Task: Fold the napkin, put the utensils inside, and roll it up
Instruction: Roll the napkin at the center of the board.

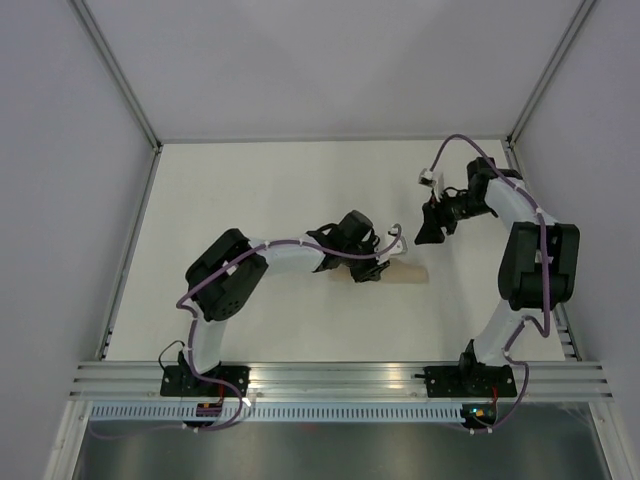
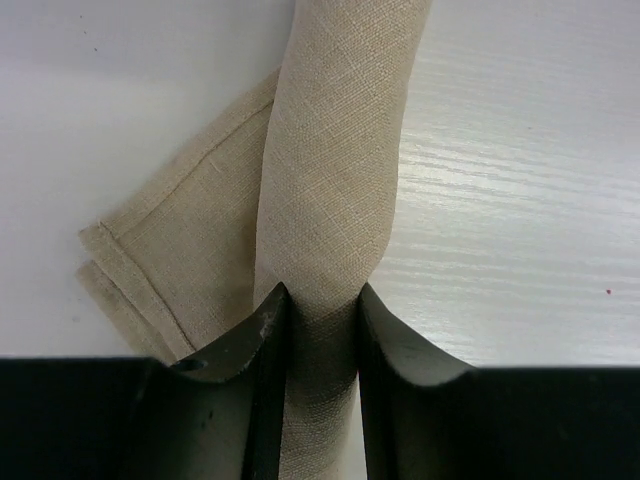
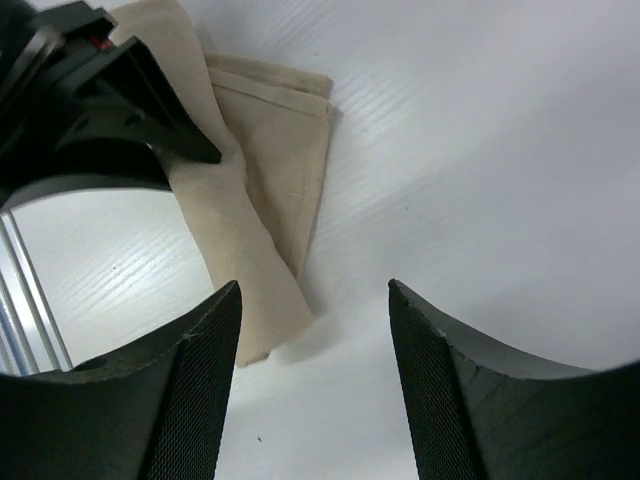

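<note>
Shows a white tabletop (image 1: pixel 280 180) across the centre of the frame, faintly grained up close, with a tiny red speck (image 2: pixel 608 291) at lower right of the left wrist view. Has pale grey walls (image 1: pixel 60 200) around it and metal posts (image 1: pixel 115 70) in the upper corners. Ends in ribbed aluminium rails (image 1: pixel 340 378) and a slotted strip (image 1: pixel 330 410) along the bottom.

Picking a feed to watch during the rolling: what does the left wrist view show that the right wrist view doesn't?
Left wrist only: how the left end effector grips, with a finger pressed against each side of the rolled napkin.
Right wrist only: the roll's free end lying on the table, and the right end effector open and holding nothing.
Both: the tan roll with flat folded layers beside it. Neither view shows any utensils.
</note>
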Robot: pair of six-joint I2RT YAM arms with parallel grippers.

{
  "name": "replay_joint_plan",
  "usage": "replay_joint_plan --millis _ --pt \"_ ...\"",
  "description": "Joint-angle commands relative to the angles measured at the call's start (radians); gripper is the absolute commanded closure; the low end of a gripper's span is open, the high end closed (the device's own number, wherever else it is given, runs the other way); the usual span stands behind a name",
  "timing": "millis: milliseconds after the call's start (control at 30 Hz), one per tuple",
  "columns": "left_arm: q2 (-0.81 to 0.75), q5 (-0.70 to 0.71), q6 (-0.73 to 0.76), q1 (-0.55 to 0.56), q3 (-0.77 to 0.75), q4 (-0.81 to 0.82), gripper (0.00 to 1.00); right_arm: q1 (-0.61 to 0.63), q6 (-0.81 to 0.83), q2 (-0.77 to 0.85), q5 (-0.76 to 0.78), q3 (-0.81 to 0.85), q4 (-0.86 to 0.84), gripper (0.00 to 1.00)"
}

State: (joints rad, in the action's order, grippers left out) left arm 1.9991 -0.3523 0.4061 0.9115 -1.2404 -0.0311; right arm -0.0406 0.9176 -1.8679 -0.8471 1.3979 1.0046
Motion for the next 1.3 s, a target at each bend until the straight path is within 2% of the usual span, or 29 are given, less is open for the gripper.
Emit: replay_joint_plan --millis 0,67,100,233,267,333,400,567,833,1000,1167,1200,1267 --pt "0.082 -0.230 -0.105 -0.054 -0.039 -0.258 0.82 -0.060 0.062 0.157 -0.125 -0.104 -0.053 0.33" --pt "0.105 -0.296 -0.118 -0.072 -0.088 -0.300 0.81 -0.062 0.064 0.231 -0.116 -0.186 -0.151 0.32" --pt "0.119 -0.321 -0.119 -0.091 -0.125 -0.329 0.81 -0.062 0.049 0.313 -0.112 -0.279 -0.197 0.32" --pt "0.205 -0.425 -0.130 -0.120 -0.200 -0.449 0.80 -0.013 -0.023 0.533 0.007 -0.523 -0.511 0.27" --pt "0.216 -0.433 -0.133 -0.123 -0.212 -0.463 0.80 0.032 -0.037 0.611 0.044 -0.615 -0.561 0.25" --pt "0.253 -0.477 -0.138 -0.134 -0.247 -0.504 0.80 0.109 -0.072 0.679 0.118 -0.695 -0.691 0.23" --pt "0.282 -0.514 -0.147 -0.148 -0.292 -0.536 0.78 0.213 -0.075 0.739 0.229 -0.776 -0.747 0.22" --pt "0.355 -0.611 -0.176 -0.163 -0.366 -0.613 0.77 0.387 -0.079 0.730 0.361 -0.839 -0.823 0.21" --pt "0.386 -0.616 -0.211 -0.163 -0.402 -0.635 0.76 0.515 -0.056 0.664 0.480 -0.896 -0.894 0.23" --pt "0.388 -0.620 -0.214 -0.166 -0.412 -0.639 0.66 0.553 -0.060 0.609 0.508 -0.902 -0.916 0.31" --pt "0.348 -0.573 -0.216 -0.169 -0.404 -0.609 0.53 0.556 -0.059 0.581 0.511 -0.873 -0.876 0.64" --pt "0.334 -0.559 -0.225 -0.171 -0.389 -0.590 0.49 0.556 -0.054 0.576 0.508 -0.867 -0.861 0.68" --pt "0.279 -0.527 -0.265 -0.186 -0.364 -0.506 0.46 0.555 -0.042 0.561 0.500 -0.844 -0.815 0.73"
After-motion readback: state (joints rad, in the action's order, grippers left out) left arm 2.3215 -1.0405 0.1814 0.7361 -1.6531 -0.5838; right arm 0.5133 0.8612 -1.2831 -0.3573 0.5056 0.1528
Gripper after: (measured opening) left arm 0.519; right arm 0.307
